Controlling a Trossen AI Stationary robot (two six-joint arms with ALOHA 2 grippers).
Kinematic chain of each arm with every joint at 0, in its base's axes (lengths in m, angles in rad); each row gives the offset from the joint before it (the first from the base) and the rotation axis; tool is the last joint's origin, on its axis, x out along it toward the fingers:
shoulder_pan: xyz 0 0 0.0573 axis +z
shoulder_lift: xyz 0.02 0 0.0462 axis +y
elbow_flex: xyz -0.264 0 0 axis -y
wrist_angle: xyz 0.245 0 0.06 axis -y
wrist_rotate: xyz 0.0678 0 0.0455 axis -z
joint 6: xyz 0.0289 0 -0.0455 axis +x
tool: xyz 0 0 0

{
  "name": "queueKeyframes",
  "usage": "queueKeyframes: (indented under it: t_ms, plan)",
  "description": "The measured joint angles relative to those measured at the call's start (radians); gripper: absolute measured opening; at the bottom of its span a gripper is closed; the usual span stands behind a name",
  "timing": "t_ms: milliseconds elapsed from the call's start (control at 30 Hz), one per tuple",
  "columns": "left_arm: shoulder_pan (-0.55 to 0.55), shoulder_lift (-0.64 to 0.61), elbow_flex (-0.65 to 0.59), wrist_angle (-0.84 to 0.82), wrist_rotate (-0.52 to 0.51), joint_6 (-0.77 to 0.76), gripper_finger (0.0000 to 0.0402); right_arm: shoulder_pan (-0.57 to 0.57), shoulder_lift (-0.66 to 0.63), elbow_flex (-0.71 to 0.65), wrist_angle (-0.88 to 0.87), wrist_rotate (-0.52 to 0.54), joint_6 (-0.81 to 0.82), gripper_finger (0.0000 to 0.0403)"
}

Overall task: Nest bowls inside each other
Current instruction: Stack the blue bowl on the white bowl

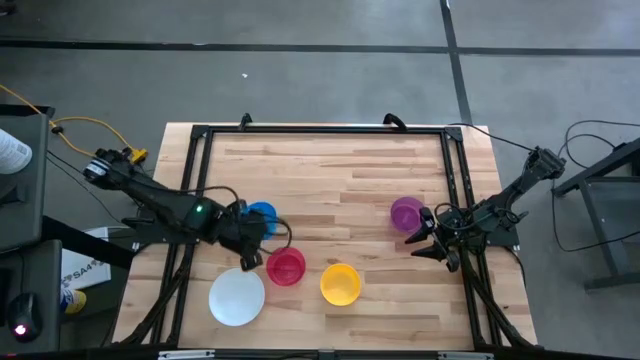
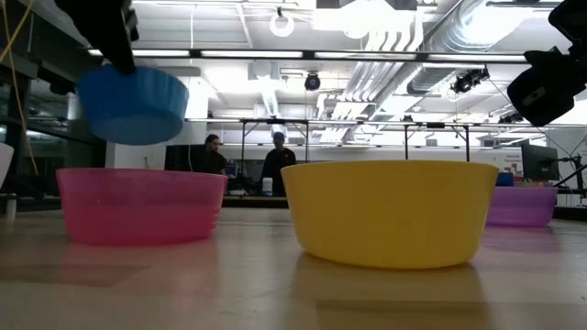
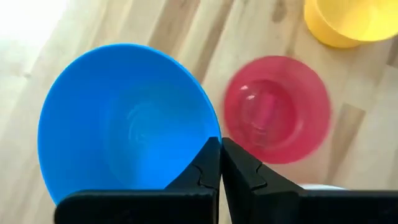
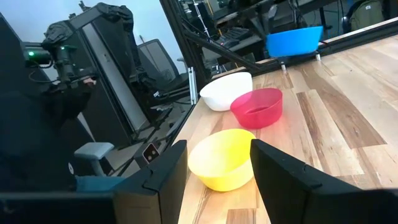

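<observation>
My left gripper is shut on the blue bowl and holds it in the air over the table's left half. The low view shows this bowl hanging above the red bowl. On the wood, mouths up, stand the red bowl, the white bowl and the yellow bowl near the front edge, and the purple bowl at the right. My right gripper waits open beside the purple bowl, its fingers level and empty. My left gripper pinches the blue bowl's rim between its two fingers, one finger inside the bowl and one outside. The fingers slant down from above. The bowl hangs mouth up, slightly tilted, lifted clear of the table.
A black frame runs along the table's far and side edges. Bare wood lies across the far half of the table. People show in the room beyond the table.
</observation>
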Motion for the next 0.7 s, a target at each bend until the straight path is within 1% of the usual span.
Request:
queueKeyframes:
  t_ms: [67, 167, 333, 433, 567, 700]
  plan:
    - [-0.037, 0.035, 0.034, -0.030, 0.000, -0.045, 0.0000, 0.000, 0.000, 0.000, 0.000, -0.001, 0.000, 0.0169]
    - [-0.082, 0.120, 0.108, -0.091, 0.000, -0.092, 0.0000, 0.000, 0.000, 0.000, 0.000, -0.001, 0.000, 0.0169]
    - [-0.152, 0.290, 0.293, -0.216, -0.003, -0.130, 0.0000, 0.000, 0.000, 0.000, 0.000, 0.000, 0.000, 0.0169]
    - [-0.204, 0.375, 0.410, -0.316, -0.037, -0.180, 0.0000, 0.000, 0.000, 0.000, 0.000, 0.000, 0.001, 0.0169]
    - [-0.273, 0.434, 0.515, -0.445, -0.056, -0.313, 0.0000, 0.000, 0.000, 0.000, 0.000, 0.000, 0.001, 0.0169]
    - [-0.338, 0.443, 0.535, -0.446, -0.064, -0.442, 0.0000, 0.000, 0.000, 0.000, 0.000, 0.000, 0.002, 0.0169]
